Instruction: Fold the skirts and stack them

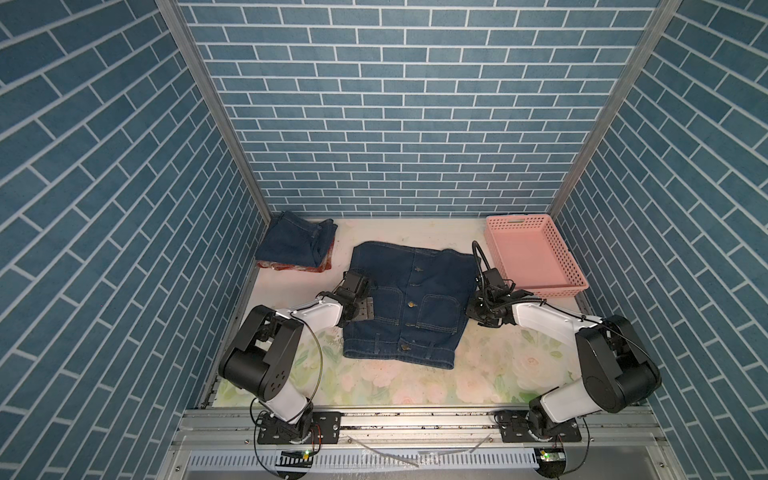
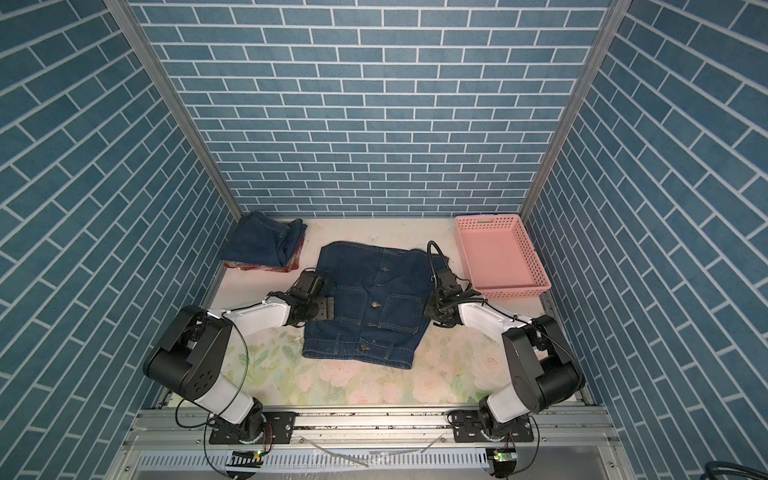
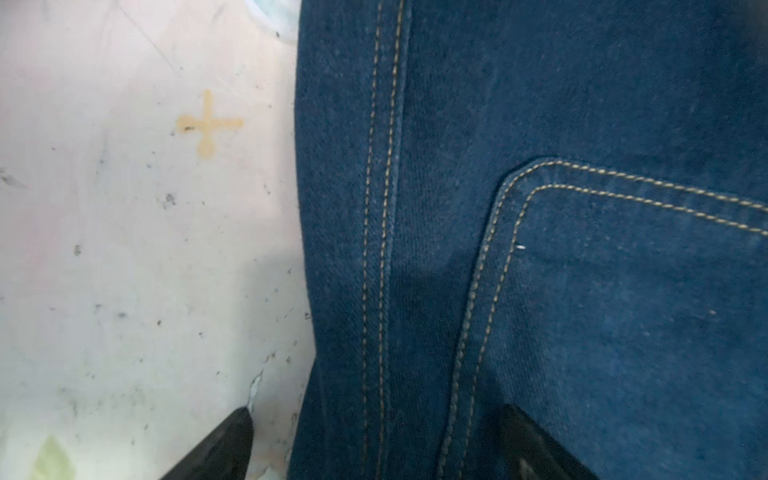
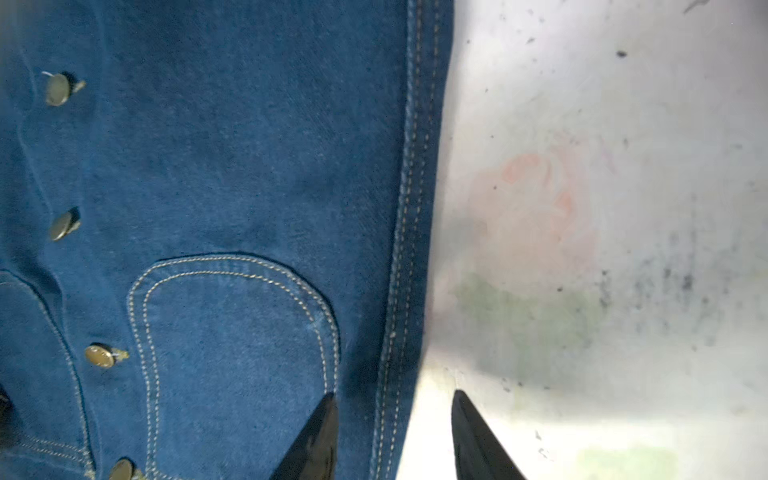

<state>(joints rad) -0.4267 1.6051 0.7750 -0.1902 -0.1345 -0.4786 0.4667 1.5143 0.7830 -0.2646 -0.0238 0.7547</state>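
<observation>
A dark blue denim skirt [image 1: 409, 305] [image 2: 374, 299] with a row of metal buttons and two front pockets lies spread flat in the middle of the table. At the back left, another denim skirt [image 1: 293, 243] lies folded on top of the rust-red plaid skirt [image 1: 291, 268]. My left gripper [image 1: 365, 309] [image 3: 380, 432] is open, low over the spread skirt's left side seam, one finger over the table and one over the pocket. My right gripper [image 1: 471, 309] [image 4: 395, 411] is open too, straddling the stitched right edge.
A pink perforated basket [image 1: 561, 291] [image 2: 515, 291] stands empty at the back right, close behind the right wrist. The floral table cover [image 1: 415, 382] shows bare in front of the skirt. Blue brick walls close in three sides.
</observation>
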